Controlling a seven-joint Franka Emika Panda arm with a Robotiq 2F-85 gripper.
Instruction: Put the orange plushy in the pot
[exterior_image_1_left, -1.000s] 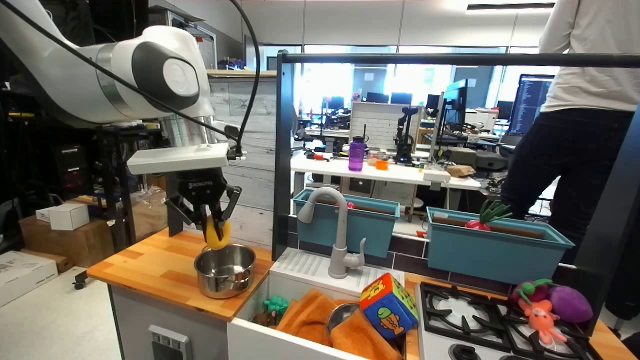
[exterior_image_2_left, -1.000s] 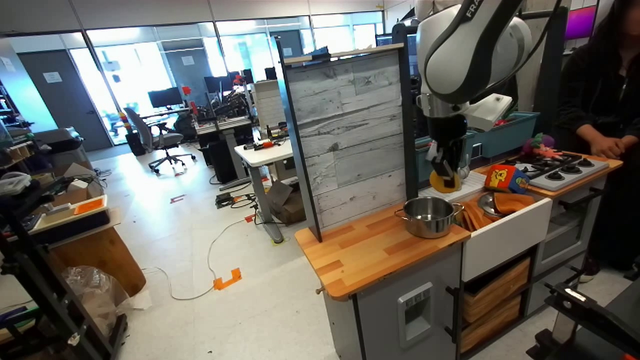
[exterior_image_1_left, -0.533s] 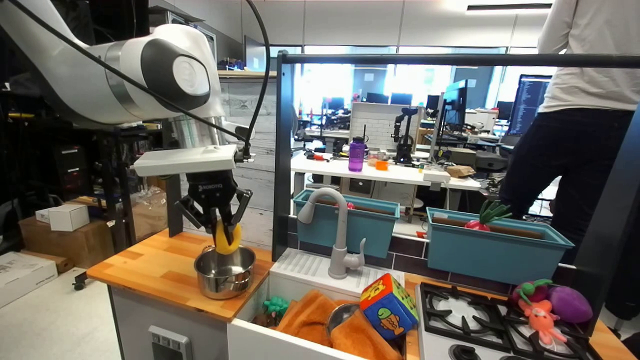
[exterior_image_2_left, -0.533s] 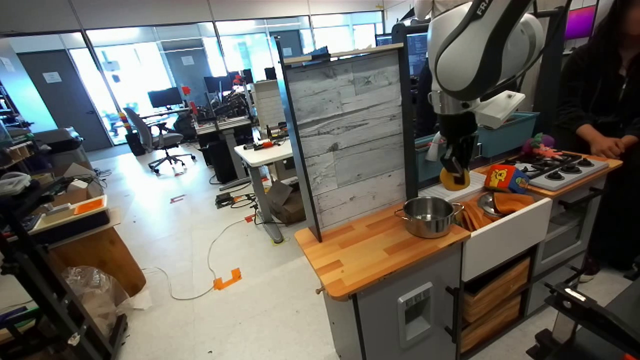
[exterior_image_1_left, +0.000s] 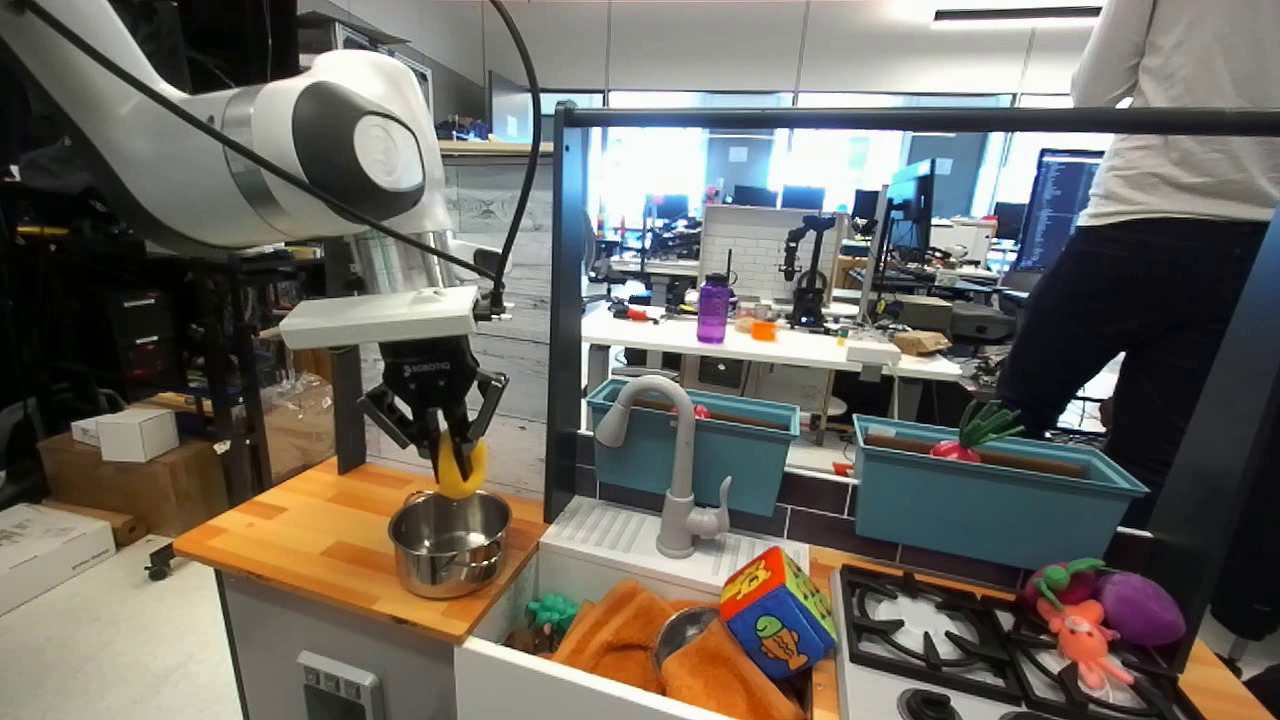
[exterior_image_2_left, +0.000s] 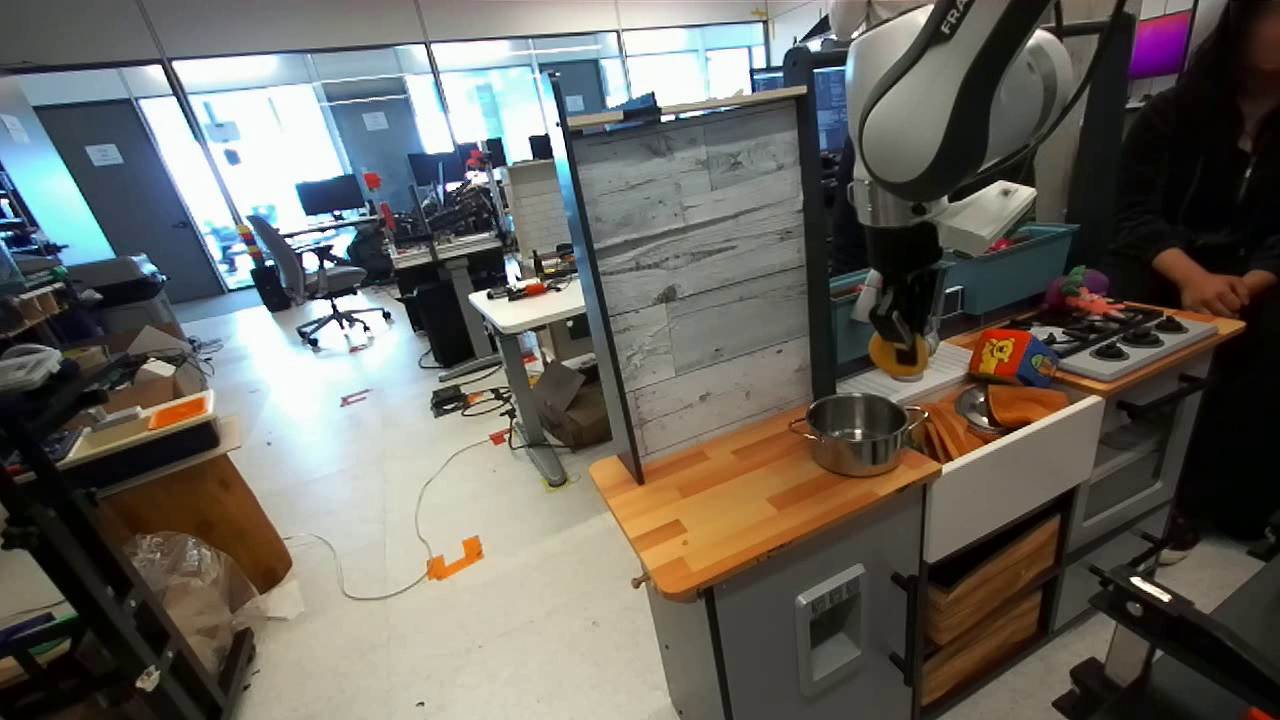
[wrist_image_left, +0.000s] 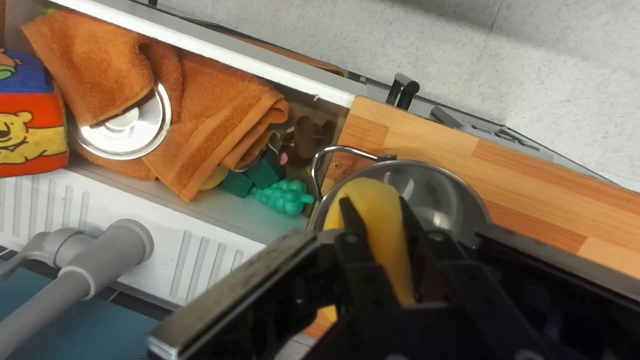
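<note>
The orange plushy (exterior_image_1_left: 477, 470) is a yellow-orange soft ball, squeezed between the fingers of my gripper (exterior_image_1_left: 455, 462). It also shows in an exterior view (exterior_image_2_left: 884, 354) and in the wrist view (wrist_image_left: 372, 200), where the gripper (wrist_image_left: 375, 207) is shut on it. The shiny silver pot (exterior_image_1_left: 440, 560) stands upright on the wooden counter, also in view here (exterior_image_2_left: 858, 450). The plushy hangs higher than the pot, near its back rim in the exterior views. In the wrist view it overlaps the sink-side part of the pot (wrist_image_left: 450, 192). The visible part of the pot's inside holds nothing.
A sink (exterior_image_1_left: 560, 680) with orange towels (exterior_image_1_left: 620, 630), a metal lid (wrist_image_left: 125, 125) and a green toy (wrist_image_left: 285, 196) adjoins the counter. A grey faucet (exterior_image_1_left: 680, 480), a colourful cube (exterior_image_1_left: 780, 615) and teal bins (exterior_image_1_left: 700, 450) stand beyond. A wood-panel wall (exterior_image_2_left: 700, 280) rises behind the counter.
In an exterior view the gripper with the plushy has moved right. In an exterior view it moved right, then a little back left. The pot has not moved.
</note>
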